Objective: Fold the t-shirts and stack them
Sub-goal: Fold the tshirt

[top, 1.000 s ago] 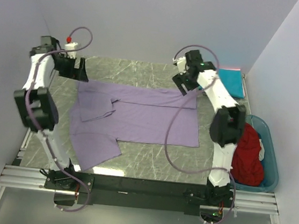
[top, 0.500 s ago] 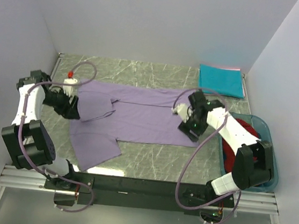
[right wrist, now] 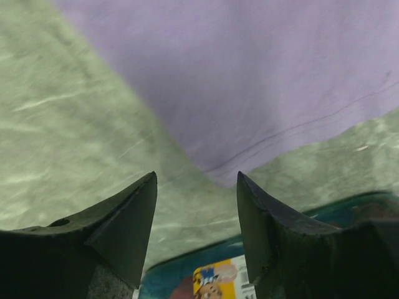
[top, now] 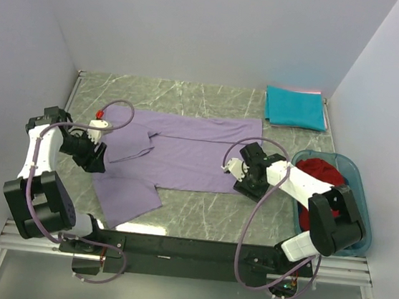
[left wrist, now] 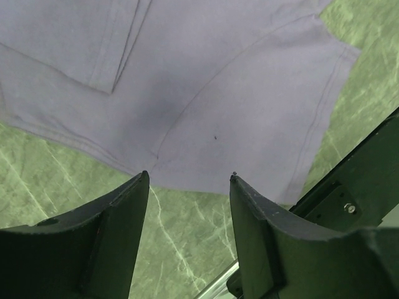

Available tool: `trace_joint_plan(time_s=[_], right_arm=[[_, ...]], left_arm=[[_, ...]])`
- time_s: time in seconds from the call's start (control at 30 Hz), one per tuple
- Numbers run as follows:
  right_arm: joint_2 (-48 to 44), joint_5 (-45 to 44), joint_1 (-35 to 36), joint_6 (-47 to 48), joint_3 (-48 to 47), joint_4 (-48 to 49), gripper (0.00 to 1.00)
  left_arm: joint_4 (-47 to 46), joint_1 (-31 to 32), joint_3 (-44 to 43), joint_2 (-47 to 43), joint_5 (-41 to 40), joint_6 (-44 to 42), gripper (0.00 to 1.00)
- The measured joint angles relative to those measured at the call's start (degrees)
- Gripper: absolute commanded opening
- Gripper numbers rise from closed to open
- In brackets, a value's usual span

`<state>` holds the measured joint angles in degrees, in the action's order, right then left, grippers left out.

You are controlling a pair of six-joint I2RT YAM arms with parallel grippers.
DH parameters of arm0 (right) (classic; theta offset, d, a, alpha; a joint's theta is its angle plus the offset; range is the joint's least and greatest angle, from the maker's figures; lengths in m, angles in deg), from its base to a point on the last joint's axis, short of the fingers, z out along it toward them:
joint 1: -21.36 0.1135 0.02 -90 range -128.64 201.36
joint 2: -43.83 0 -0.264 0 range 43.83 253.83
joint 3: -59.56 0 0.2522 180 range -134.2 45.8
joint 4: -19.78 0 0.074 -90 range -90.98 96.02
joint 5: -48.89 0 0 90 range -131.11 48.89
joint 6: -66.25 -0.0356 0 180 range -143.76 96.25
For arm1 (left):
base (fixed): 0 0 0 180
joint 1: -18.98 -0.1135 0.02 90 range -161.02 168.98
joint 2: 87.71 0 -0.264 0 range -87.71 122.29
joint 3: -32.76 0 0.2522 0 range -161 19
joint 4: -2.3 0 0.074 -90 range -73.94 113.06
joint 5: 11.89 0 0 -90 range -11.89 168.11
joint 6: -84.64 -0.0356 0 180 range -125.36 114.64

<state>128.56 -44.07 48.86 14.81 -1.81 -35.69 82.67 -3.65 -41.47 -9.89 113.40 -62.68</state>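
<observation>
The lavender t-shirt (top: 184, 153) lies spread flat across the table, with one sleeve folded in at the left. My left gripper (top: 97, 164) is raised at its left edge, just outside the near sleeve. In the left wrist view that gripper (left wrist: 189, 180) is open, and the shirt (left wrist: 206, 93) hem lies just past its fingertips. My right gripper (top: 252, 184) hovers at the shirt's near right corner. It is open (right wrist: 196, 177), with the corner of the cloth (right wrist: 262, 81) lying between the tips, not pinched. A folded teal t-shirt (top: 296, 108) lies at the back right. The dark red t-shirt (top: 323, 171) sits in the bin.
A translucent teal bin (top: 364, 226) stands at the right edge, close to my right arm; its rim (right wrist: 349, 208) and a sticker show below the right fingers. The black frame rail (left wrist: 361, 180) runs along the near edge. Walls enclose three sides.
Both arms have swung from the far edge of the lavender shirt down to its near side, left and right. Both pairs of jaws have narrowed but still stand apart.
</observation>
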Motion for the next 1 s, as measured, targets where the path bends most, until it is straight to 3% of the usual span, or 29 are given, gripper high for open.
trace_joint_plan(time_s=[0.1, 0.13, 0.2, 0.3, 0.4, 0.53, 1.0], right_arm=[[0.9, -1.1, 0.0, 0.4, 0.9, 3.0, 0.47], [1.4, -1.4, 0.0, 0.6, 1.2, 3.9, 0.39], [2.5, -1.8, 0.0, 0.9, 1.6, 5.1, 0.33], [3.0, -2.2, 0.0, 1.1, 1.6, 5.2, 0.33], [3.0, -2.2, 0.1, 1.3, 1.6, 5.3, 0.23], [3.0, -2.1, 0.2, 1.5, 1.9, 5.3, 0.00], [3.4, -1.9, 0.3, 1.6, 1.5, 4.9, 0.00]], left_arm=[[-1.0, 0.0, 1.6, -0.1, -1.0, -0.5, 0.59], [-1.3, 0.0, 2.2, -0.2, -1.3, -0.7, 0.59], [-2.1, 0.0, 3.8, -0.7, -2.2, -1.5, 0.58], [-3.1, 0.0, 6.3, -1.8, -3.5, -2.6, 0.58], [-4.0, 0.0, 8.3, -3.0, -4.5, -4.2, 0.58], [-6.1, 0.3, 10.8, -3.7, -5.6, -6.8, 0.58], [-16.7, 2.7, 17.4, -0.6, -12.1, -16.9, 0.54]])
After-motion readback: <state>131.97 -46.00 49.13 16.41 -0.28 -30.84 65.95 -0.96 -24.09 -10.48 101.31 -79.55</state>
